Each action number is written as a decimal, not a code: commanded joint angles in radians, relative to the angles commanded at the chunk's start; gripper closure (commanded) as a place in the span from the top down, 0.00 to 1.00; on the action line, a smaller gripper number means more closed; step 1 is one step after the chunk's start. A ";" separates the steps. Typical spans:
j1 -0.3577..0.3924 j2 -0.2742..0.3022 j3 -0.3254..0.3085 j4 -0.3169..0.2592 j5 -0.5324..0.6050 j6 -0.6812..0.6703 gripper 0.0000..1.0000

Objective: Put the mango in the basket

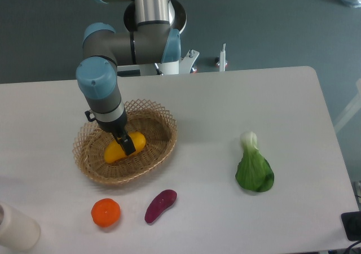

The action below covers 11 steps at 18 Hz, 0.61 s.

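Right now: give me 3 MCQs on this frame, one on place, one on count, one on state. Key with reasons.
1. Where is the mango?
A. inside the basket
B. beside the bok choy
C. at the table's far edge

2. How many items lie on the table in front of the basket?
A. none
B. two
C. four

3. The claw is:
A. high above the table
B. down at the mango
C. over the bok choy

Key: 1 A, it lies within the wicker rim. 2 B, orange fruit and purple vegetable. 3 B, its fingers straddle the mango.
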 joint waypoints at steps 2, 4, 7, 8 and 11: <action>0.009 -0.003 0.018 0.000 0.006 0.001 1.00; 0.043 0.001 0.018 0.000 0.006 0.009 1.00; 0.095 0.005 0.028 -0.004 0.006 0.061 1.00; 0.116 0.009 0.038 -0.007 0.005 0.087 1.00; 0.187 0.015 0.069 -0.036 0.006 0.162 1.00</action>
